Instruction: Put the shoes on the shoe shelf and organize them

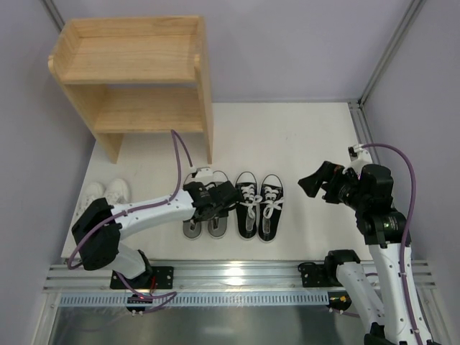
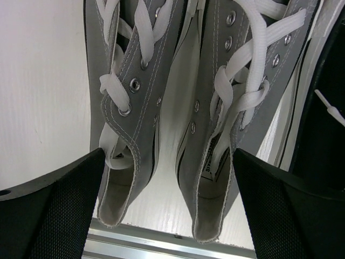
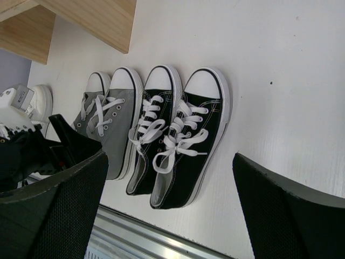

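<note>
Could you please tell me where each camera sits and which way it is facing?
Top external: above and behind the arms, looking down on table, shoe shelf and white pair; left gripper and right gripper show.
Left wrist: on the left gripper, looking down at a slant at the grey pair; its open fingers flank the heels.
Right wrist: on the right gripper, looking down and leftward at the black pair; its open fingers show.
Both wrist views share the grey pair.

Black pair (image 1: 259, 206) just beside grey pair (image 1: 217, 227), white pair (image 1: 108, 192) near left arm (image 1: 144, 212), room before shelf (image 1: 129, 68)
</note>
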You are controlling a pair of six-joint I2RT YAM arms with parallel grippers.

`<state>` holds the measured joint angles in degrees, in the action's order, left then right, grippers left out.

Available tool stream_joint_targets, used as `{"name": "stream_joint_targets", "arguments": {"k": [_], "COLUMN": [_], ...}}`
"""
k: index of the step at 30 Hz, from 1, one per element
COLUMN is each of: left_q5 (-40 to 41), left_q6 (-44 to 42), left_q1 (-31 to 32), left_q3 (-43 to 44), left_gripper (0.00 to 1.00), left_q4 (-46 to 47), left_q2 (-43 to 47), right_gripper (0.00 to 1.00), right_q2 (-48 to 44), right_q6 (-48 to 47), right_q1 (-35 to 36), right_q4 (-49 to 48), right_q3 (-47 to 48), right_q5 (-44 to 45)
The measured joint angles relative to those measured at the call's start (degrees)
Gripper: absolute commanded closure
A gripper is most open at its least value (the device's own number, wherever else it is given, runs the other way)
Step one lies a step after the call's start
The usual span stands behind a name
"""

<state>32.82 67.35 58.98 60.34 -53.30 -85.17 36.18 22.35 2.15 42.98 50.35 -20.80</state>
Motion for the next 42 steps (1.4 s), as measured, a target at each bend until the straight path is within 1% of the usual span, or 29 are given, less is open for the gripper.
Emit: {"name": "stream_joint_targets", "arguments": {"k": [5, 15, 17, 19, 20, 21, 23, 24, 26, 27, 37, 39, 42], "left_q5": [0.98, 3.41, 3.89, 4.2, 4.24, 4.26, 4.44, 4.57, 5.33, 5.31, 6.19, 6.01, 5.99], "left_q6": [0.79, -1.77, -2.49, -3.54, -3.85, -4.33, -4.94, -5.2, -5.51, -5.92, -5.44, -4.04, -1.68], "left_q1": [0.0, 0.15, 0.22, 0.22, 0.24, 0.24, 0.26, 0.28, 0.31, 0.42, 0.26, 0.17, 0.81], "left_q3": [-2.08, -10.69, -11.98, -12.98, -13.11, -13.18, -13.2, -13.2, -13.2, -13.11, -13.22, -13.0, -12.52], "left_gripper": [0.0, 0.02, 0.06, 0.16, 0.23, 0.37, 0.5, 0.69, 0.92, 1.0, 1.0, 1.0, 1.0], "left_q4": [2.71, 15.41, 17.4, 19.32, 19.82, 20.31, 21.4, 21.75, 22.29, 23.43, 21.9, 19.43, 11.56], "left_q2": [-1.55, -2.82, -2.62, -2.43, -2.4, -2.4, -2.43, -2.43, -2.32, -2.16, -1.44, -0.63, 1.84], "right_gripper": [0.03, 0.03, 0.03, 0.03, 0.03, 0.03, 0.03, 0.03, 0.03, 0.03, 0.03, 0.03, 0.03], "right_q2": [-0.31, -0.57, -0.9, -1.22, -1.33, -1.46, -1.75, -1.88, -2.14, -2.21, -2.21, -2.21, -2.21], "right_q6": [0.02, 0.26, 0.35, 0.35, 0.37, 0.37, 0.42, 0.44, 0.46, 0.48, 0.48, 0.48, 0.48], "right_q1": [0.0, 0.0, 0.0, 0.0, 0.0, 0.0, 0.0, 0.0, 0.0, 0.0, 0.0, 0.0, 0.0], "right_q4": [-0.11, -1.51, -1.66, -1.81, -1.81, -1.84, -1.97, -1.99, -2.16, -2.19, -2.21, -2.21, -2.23], "right_q3": [-0.87, -2.4, -2.51, -2.58, -2.58, -2.58, -2.71, -2.8, -2.97, -3.04, -3.1, -3.1, -3.1], "right_q5": [-0.15, -1.01, -1.14, -1.42, -1.46, -1.49, -1.46, -1.49, -1.51, -1.53, -1.86, -1.86, -1.86]}}
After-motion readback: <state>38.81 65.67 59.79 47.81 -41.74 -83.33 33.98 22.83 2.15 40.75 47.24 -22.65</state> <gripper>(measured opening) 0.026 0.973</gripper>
